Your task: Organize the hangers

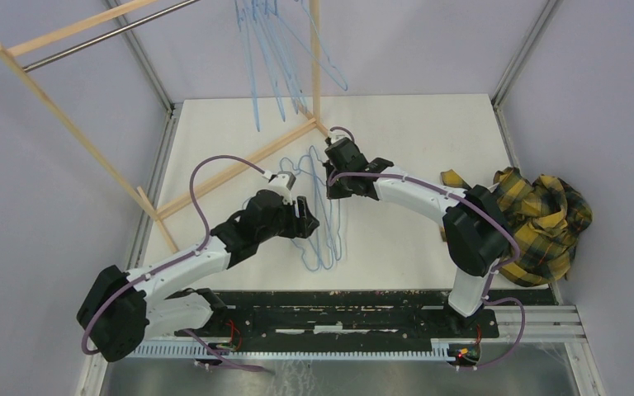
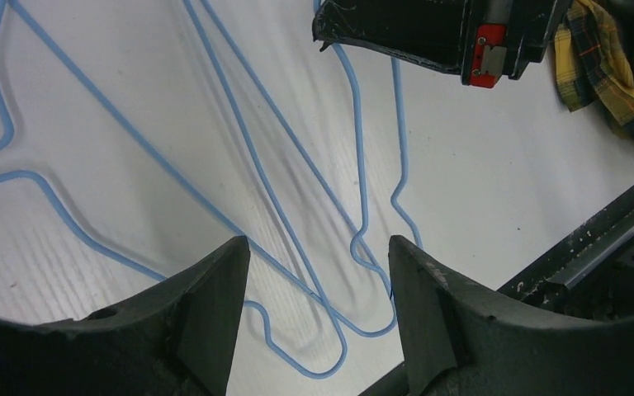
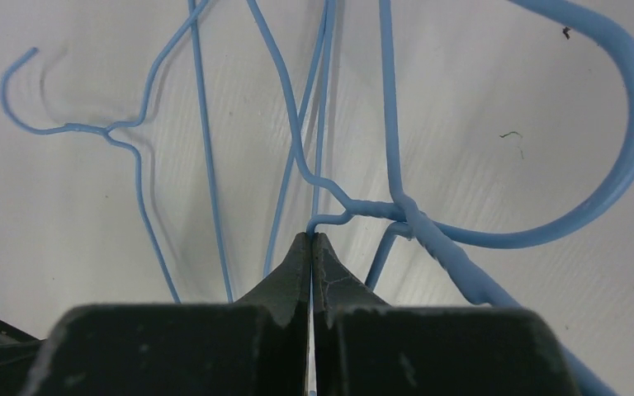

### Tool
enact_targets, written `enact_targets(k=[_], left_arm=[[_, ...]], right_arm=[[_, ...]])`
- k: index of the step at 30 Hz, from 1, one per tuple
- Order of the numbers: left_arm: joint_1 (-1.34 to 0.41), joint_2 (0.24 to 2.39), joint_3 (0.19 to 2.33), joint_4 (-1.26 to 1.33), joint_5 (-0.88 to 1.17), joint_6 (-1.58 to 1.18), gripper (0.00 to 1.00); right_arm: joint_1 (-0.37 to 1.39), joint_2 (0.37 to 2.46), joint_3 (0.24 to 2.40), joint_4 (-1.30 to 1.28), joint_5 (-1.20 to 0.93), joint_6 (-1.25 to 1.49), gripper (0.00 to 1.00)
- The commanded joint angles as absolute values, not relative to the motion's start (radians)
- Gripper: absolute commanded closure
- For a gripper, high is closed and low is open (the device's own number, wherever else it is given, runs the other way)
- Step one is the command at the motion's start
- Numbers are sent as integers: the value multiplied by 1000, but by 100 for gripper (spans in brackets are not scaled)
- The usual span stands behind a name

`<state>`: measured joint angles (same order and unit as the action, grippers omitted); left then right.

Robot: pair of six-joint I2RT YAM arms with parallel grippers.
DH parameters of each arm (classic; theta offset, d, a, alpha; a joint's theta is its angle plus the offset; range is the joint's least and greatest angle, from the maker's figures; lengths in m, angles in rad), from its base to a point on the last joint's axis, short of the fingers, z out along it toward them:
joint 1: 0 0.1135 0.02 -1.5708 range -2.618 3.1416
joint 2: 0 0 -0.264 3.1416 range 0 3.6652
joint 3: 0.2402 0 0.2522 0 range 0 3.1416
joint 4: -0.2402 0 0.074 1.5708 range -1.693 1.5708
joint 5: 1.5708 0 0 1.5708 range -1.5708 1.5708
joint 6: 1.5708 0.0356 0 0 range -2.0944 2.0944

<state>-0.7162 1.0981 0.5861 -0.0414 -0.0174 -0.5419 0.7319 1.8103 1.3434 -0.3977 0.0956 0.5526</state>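
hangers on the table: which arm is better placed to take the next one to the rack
Right. The right gripper is shut on a hanger by its neck and sits near the rack's upright post. The left gripper hangs open above the other hangers, gripping nothing.

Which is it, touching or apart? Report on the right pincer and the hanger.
Touching. The right wrist view shows the right pincer shut on a hanger wire, pinched at its tips.
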Motion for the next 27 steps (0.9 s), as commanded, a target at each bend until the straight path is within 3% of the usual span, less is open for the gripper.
enact_targets(k=[1,18,27], left_arm=[[-765,1157,614,103,-101,-607,31],[-888,1374,655,249,-184,-643,32],[-900,1411,662,265,-231,-629,50]], right_arm=[[729,1784,1340,-355,56,559,99],[730,1751,1356,-363,-20,551,99],[731,1708,1348,-382,-37,543,99]])
